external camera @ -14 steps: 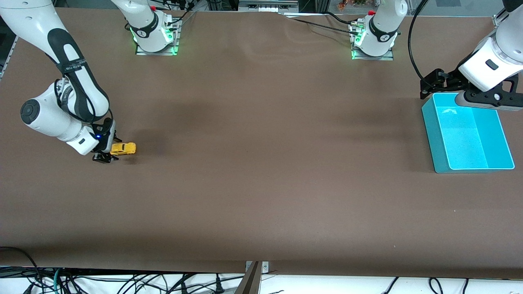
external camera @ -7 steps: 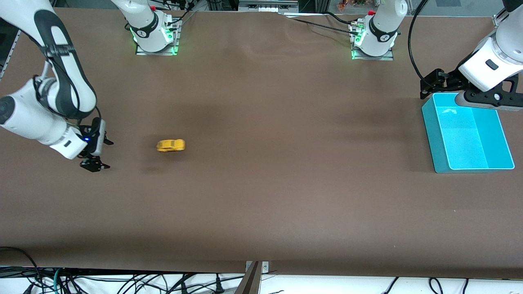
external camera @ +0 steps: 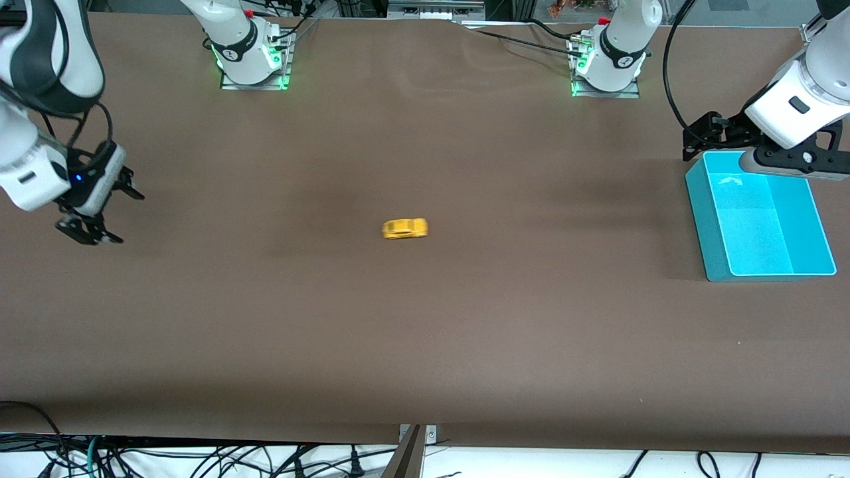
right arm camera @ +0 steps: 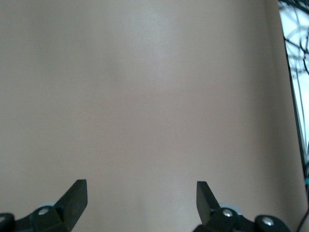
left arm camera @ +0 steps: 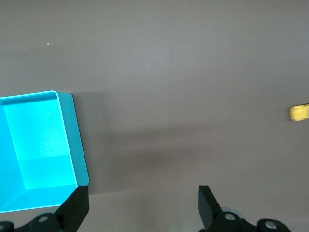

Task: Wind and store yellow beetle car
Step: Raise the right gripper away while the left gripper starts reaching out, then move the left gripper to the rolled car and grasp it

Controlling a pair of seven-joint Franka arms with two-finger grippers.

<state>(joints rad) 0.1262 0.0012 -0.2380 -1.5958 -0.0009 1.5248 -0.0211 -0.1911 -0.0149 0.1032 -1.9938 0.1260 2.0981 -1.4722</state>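
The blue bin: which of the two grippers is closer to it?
Left. The open left gripper hangs right at the bin's edge nearest the bases. The open right gripper is over bare table at the right arm's end, with the car between it and the bin.

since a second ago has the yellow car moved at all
Yes. The yellow beetle car has rolled from beside the right gripper out to mid-table, toward the left arm's end, much closer to the blue bin, which stays put.

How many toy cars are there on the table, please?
1. The yellow beetle car stands on the brown table near its middle, between the two arms' ends, apart from the blue bin. No other car shows.
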